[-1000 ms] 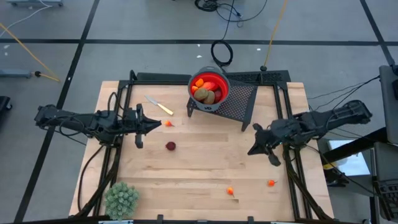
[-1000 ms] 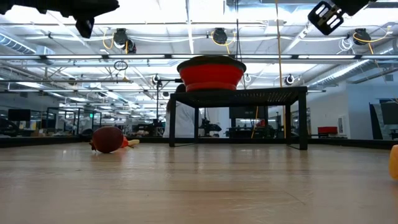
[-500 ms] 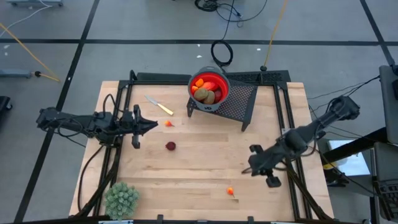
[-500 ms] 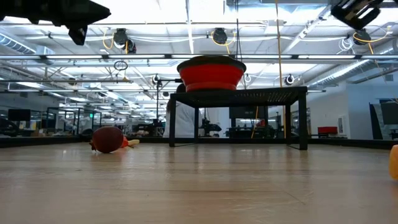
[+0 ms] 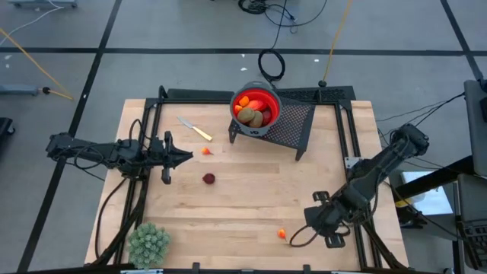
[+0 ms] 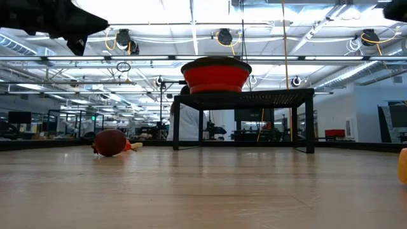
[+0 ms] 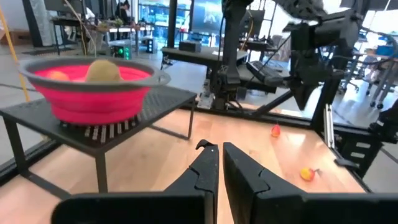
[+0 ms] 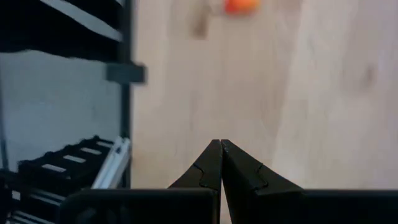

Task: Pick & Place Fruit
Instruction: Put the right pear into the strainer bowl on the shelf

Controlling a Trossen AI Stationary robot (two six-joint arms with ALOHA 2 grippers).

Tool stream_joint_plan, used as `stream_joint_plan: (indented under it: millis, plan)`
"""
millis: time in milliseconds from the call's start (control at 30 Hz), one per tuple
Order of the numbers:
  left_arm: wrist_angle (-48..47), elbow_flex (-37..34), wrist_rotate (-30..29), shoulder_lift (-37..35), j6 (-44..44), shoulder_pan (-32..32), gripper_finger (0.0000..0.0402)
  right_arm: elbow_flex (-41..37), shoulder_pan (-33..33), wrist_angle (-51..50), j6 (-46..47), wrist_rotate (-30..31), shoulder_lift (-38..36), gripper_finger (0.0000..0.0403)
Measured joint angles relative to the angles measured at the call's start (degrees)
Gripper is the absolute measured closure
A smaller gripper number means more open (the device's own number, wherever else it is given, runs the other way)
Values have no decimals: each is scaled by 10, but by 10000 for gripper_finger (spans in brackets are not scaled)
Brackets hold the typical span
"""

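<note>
Your right gripper (image 5: 322, 224) hangs over the near right part of the wooden table (image 5: 251, 199), its fingers (image 8: 214, 163) pressed together with nothing between them. A tiny orange fruit piece (image 5: 281, 234) lies on the boards just to the left of its tips, apart from them. Your left gripper (image 5: 188, 157) waits over the left side of the table, fingers (image 7: 208, 171) nearly closed and empty. Another small orange piece (image 5: 205, 151) lies just right of its tips, and a dark red round fruit (image 5: 208, 179) sits a little nearer, not touching either. The red bowl (image 5: 266, 100) on the black mesh stand (image 5: 293, 125) at the far edge holds two brown kiwis (image 5: 253, 116) and orange pieces.
</note>
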Motion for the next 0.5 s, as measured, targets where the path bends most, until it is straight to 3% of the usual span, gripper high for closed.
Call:
stream_joint_plan:
  millis: [233, 500]
  plan:
    - [0, -5, 18, 0, 3, 0, 380, 8, 8, -62, 58, -110, 45, 403]
    - [0, -5, 19, 0, 11, 0, 380, 8, 6, -68, 44, -119, 51, 403]
